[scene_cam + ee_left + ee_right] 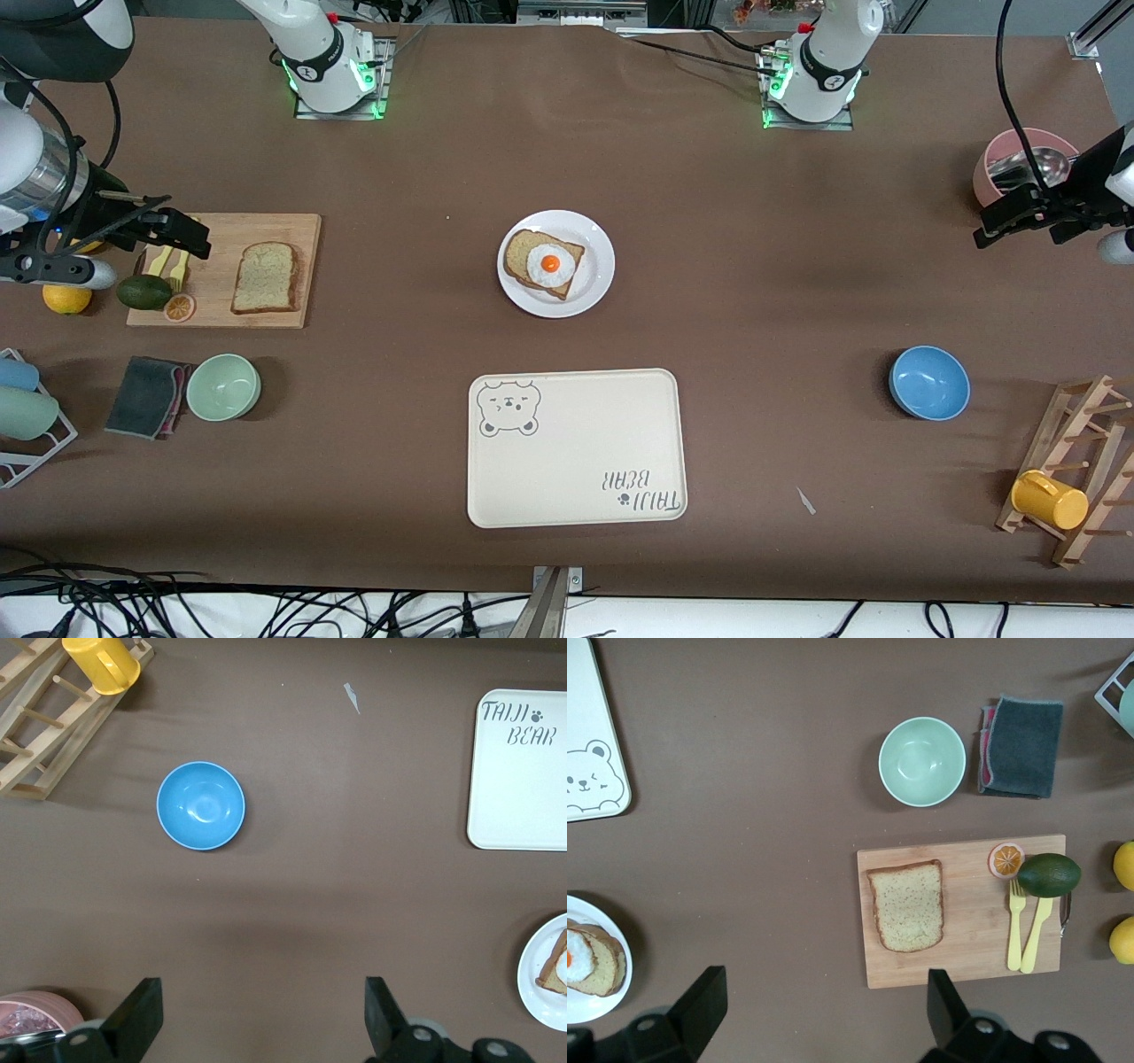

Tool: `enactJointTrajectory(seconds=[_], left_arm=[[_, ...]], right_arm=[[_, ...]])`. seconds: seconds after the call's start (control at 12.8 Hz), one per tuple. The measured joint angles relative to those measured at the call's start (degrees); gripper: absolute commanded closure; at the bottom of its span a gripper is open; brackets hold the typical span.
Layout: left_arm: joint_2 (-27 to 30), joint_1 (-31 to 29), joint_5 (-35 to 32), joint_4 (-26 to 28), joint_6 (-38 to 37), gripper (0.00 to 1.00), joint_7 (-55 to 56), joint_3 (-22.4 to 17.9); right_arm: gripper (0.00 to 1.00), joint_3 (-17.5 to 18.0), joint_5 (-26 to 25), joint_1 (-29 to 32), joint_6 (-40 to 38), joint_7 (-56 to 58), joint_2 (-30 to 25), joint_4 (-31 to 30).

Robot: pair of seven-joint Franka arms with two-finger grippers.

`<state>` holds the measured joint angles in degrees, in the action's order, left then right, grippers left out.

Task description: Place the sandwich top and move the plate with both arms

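Hanging over the right arm's end of the desk (pixel 372 177), the right pincer (pixel 190 235) is released, its fingers spread over the edge of one wooden board (pixel 221 270). On that board lie the sandwich top (pixel 264 277), two yellow utensils (pixel 1028 935), one orange slice (pixel 180 307) and one avocado (pixel 144 291); two lemons sit beside it. Nearer the front camera are one dark cloth (pixel 146 396) and one green bowl (pixel 223 386). At mid-desk, the plate (pixel 594 283) carries one bread slice topped with one fried egg (pixel 549 264). One cream tray (pixel 576 447) with a bear drawing lies nearer the camera. Toward the left arm's end sit one blue bowl (pixel 929 382), one wooden rack (pixel 1076 465) holding one yellow cup (pixel 1050 500), and one pink bowl (pixel 997 155). The left pincer (pixel 1005 221) hangs beside the pink bowl, released and empty.
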<state>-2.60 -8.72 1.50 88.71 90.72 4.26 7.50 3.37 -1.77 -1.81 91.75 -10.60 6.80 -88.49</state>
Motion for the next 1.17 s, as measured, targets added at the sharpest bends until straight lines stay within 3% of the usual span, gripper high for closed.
enactJointTrajectory(seconds=[1.17], left_arm=[[0.00, -0.01, 0.00, -0.05, -0.69, 0.00, 0.00, -0.01]], right_arm=[[0.00, -0.12, 0.24, 0.04, -0.06, 0.04, 0.61, -0.26]])
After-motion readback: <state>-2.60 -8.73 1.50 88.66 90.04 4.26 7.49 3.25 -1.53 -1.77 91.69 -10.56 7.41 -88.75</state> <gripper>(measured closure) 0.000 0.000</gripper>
